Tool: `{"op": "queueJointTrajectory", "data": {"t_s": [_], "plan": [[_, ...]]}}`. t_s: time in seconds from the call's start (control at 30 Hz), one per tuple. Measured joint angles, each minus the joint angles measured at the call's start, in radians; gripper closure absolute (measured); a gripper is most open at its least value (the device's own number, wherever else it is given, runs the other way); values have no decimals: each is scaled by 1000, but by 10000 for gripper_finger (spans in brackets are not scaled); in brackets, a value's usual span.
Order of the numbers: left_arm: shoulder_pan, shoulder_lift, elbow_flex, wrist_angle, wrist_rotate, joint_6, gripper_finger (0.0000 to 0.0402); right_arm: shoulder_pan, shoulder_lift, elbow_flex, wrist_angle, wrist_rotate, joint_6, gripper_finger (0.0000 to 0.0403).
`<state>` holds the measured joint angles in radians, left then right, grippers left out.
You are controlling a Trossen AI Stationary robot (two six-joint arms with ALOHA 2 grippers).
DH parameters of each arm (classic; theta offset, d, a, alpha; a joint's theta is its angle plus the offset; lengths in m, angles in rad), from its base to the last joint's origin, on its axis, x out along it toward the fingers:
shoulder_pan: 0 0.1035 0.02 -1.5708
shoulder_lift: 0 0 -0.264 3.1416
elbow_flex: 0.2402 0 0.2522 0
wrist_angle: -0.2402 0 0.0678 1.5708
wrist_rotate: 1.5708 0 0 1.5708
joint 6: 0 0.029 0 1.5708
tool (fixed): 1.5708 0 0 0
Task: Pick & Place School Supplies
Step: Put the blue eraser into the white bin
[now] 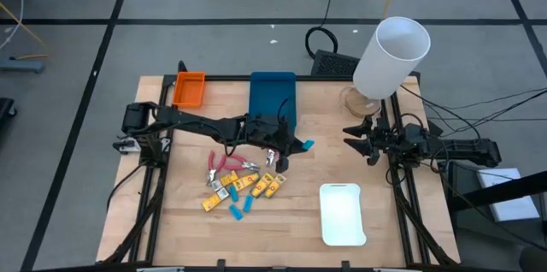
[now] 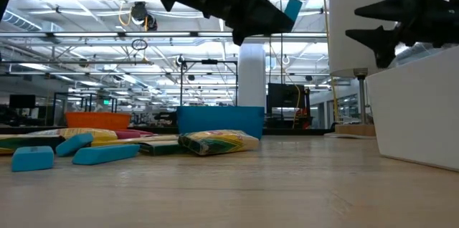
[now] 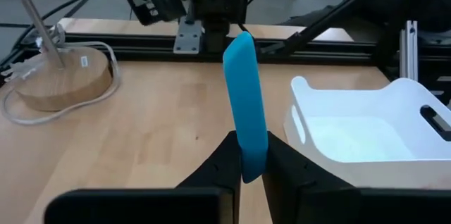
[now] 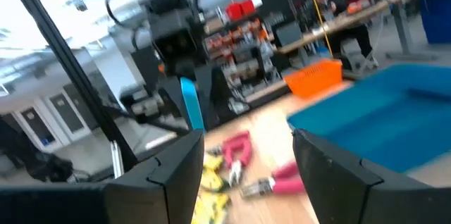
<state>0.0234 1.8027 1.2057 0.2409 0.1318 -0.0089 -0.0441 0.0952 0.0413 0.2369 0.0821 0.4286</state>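
One light-blue block (image 3: 244,104), pinched by one end between my left gripper (image 3: 248,162) fingers, sticking out sideways toward my right gripper, high above the table beside the dark-blue tray. Likely light, stiff, smooth; grip the flat sides. My right gripper (image 1: 357,139) waits spread by the lamp (image 1: 386,60).

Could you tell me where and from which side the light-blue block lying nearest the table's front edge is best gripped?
Judging from the high view, take the light-blue block across its narrow middle, coming straight down. It lies flat at the pile's front edge with bare wood in front of it, but a neighbouring light-blue block is close, so clearance looks tight there.
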Motion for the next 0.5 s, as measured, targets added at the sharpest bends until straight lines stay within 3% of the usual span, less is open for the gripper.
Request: {"op": "queueJointTrajectory", "data": {"t_s": [0.3, 0.5], "plan": [[-3, 0, 0, 15, -1, -2, 368, 4, 189, 0, 183, -6, 14, 193], [-3, 0, 0, 15, -2, -12, 365, 60, 367, 0, 404, -7, -9, 193]]}}
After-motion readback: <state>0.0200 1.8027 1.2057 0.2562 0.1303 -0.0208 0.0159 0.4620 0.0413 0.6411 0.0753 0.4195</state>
